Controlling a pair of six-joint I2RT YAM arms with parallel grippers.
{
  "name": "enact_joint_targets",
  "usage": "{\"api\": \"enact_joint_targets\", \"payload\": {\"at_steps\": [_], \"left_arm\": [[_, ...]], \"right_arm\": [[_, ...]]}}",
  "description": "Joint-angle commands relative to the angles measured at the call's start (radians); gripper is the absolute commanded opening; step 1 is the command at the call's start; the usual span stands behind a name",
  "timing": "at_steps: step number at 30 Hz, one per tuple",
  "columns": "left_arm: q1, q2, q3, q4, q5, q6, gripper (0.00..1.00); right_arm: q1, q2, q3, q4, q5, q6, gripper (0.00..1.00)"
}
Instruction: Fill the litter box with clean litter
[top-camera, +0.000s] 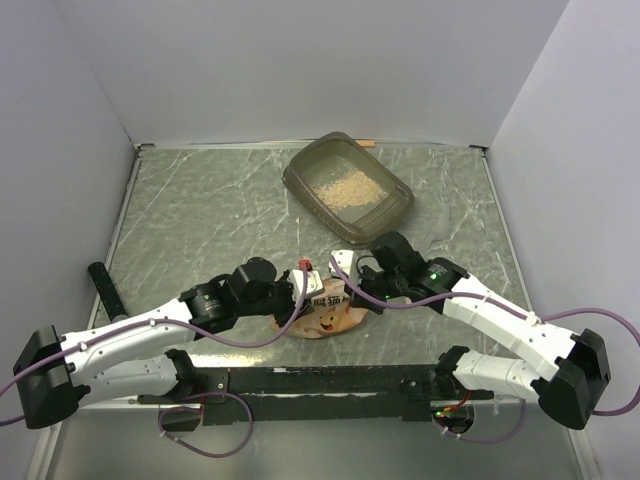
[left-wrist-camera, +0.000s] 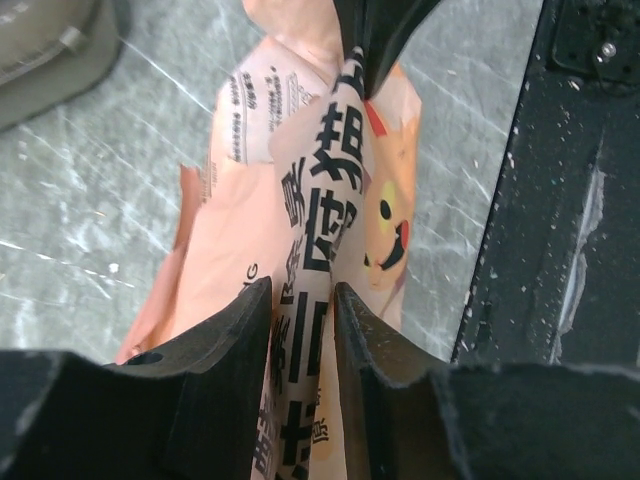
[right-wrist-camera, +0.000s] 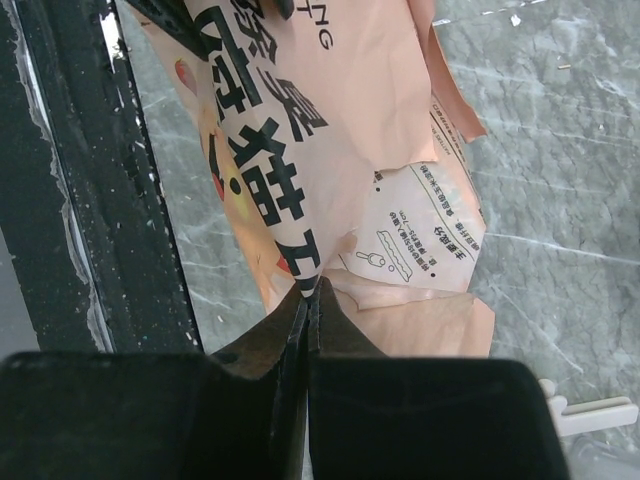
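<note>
At the grey table's (top-camera: 200, 220) far edge, the litter box (top-camera: 390, 210) is sitting with clean litter (top-camera: 345, 186) spread inside. Nearer the arms, the orange-pink bag (top-camera: 325, 318) is being pinched from one end. The left gripper (left-wrist-camera: 303, 295) is closing on a fold and the right gripper (right-wrist-camera: 310, 292) is clamping one.

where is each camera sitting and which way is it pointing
top external: above and behind the bases, facing down at the table, the litter box holding clean litter, and the bag; left arm and right arm show.
left wrist: on the left arm, facing down its left claw, closing on the bag; two black fingers show.
right wrist: on the right arm, facing down its right claw, pinching the bag's edge; closed fingers show.
shared: all three see the bag and table.
</note>
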Motion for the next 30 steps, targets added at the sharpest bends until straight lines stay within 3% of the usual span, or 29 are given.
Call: {"api": "enact_joint_targets", "payload": {"at_steps": [1,3,6,7,11,13,14,19,22,23,30], "left_arm": [[-0.006,0.018,-0.006,-0.021,0.056,-0.031,0.37],[-0.004,0.027,-0.003,-0.034,0.076,-0.035,0.36],[-0.004,0.038,0.003,-0.056,0.06,-0.038,0.06],[-0.004,0.041,0.005,-0.065,0.05,-0.04,0.01],[-0.004,0.024,-0.001,-0.073,0.024,-0.046,0.01],[-0.004,0.009,-0.006,-0.071,-0.001,-0.044,0.01],[-0.004,-0.005,-0.01,-0.074,-0.004,-0.04,0.01],[-0.004,-0.027,-0.023,-0.062,-0.015,-0.04,0.01],[-0.004,-0.027,-0.024,-0.062,-0.026,-0.04,0.01],[-0.004,-0.027,-0.021,-0.067,-0.03,-0.038,0.01],[-0.004,-0.062,-0.017,-0.091,-0.09,-0.027,0.01]], "right_arm": [[0.0,-0.041,0.002,0.008,-0.001,0.023,0.0],[-0.002,-0.041,-0.005,0.012,0.001,0.026,0.0],[-0.002,-0.04,-0.009,0.017,0.007,0.029,0.0],[-0.002,-0.038,-0.009,0.018,0.01,0.032,0.0],[-0.002,-0.032,-0.003,0.018,0.033,0.045,0.01],[-0.002,-0.035,0.0,0.023,0.082,0.066,0.18],[-0.003,-0.046,0.006,0.027,0.099,0.075,0.36],[-0.029,-0.127,0.058,0.037,0.195,0.152,0.55],[-0.059,-0.159,0.11,0.031,0.304,0.21,0.64],[-0.069,-0.163,0.123,0.028,0.397,0.263,0.71],[-0.272,-0.057,0.242,-0.069,0.499,0.443,0.73]]}}
